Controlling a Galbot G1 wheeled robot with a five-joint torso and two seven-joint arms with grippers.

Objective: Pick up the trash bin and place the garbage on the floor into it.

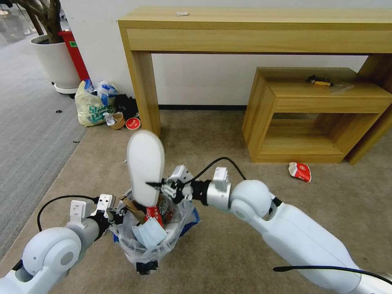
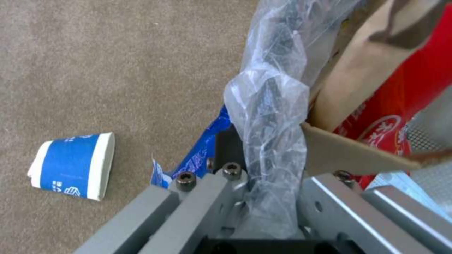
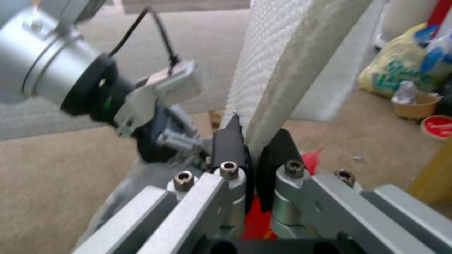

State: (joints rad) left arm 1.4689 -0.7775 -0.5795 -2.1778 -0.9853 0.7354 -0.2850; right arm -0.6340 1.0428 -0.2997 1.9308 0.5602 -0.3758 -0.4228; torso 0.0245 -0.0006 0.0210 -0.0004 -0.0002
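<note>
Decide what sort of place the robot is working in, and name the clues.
Probably an office or lab room: beige carpet floor meeting a grey striped carpet, plain wooden console table with a low wooden shelf unit against a white wall, and a potted plant.

The small round black trash bin (image 1: 153,241) sits near on the beige carpet floor (image 1: 228,253), between the left gripper (image 1: 116,212) and the right gripper (image 1: 157,187). The right gripper holds a white foam insole (image 1: 145,163) above the bin. A red wrapper (image 1: 300,171) lies far right, before the low wooden shelf (image 1: 318,114).
</note>
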